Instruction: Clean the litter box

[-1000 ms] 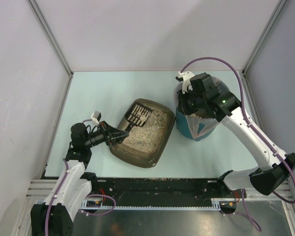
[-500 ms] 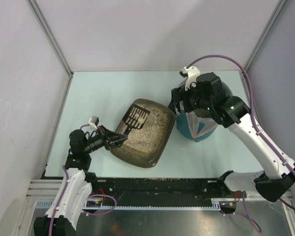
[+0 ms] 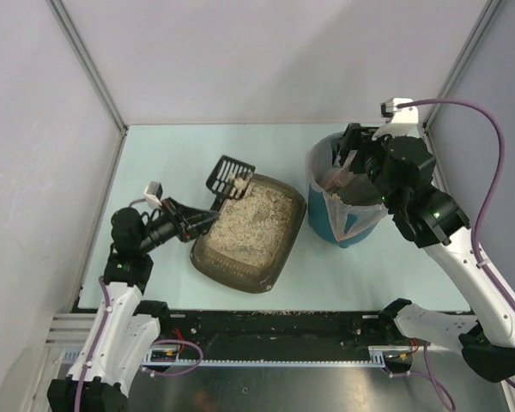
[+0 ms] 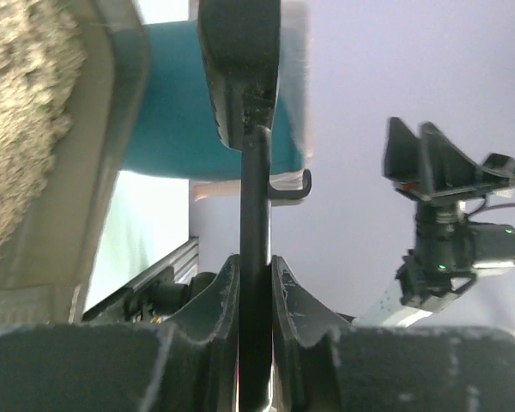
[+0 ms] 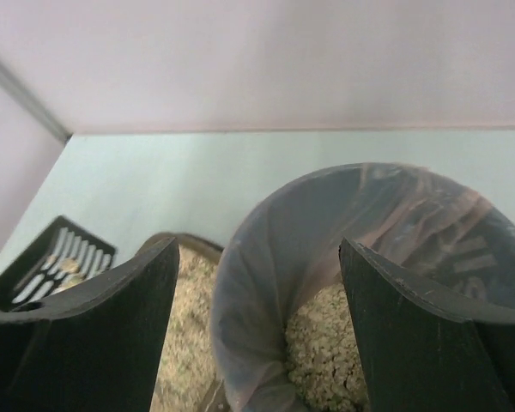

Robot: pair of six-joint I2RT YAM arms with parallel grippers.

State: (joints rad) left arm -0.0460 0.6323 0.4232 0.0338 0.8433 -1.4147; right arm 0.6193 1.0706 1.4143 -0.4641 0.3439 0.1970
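Between pale lavender walls [image 3: 275, 60], on a mint-green desk [image 3: 154, 163], the left jaws clench the handle of a black slotted scoop [image 3: 230, 176], which is raised with clumps at the far-left corner of the litter box [image 3: 240, 268] at mid-desk. Just right stands a teal bin [image 3: 339, 230], bag-lined, with litter inside; the right jaws hang released above it.

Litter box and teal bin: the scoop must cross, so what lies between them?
Nothing. The top view shows the litter box and teal bin almost rim to rim, only a sliver of bare table between.
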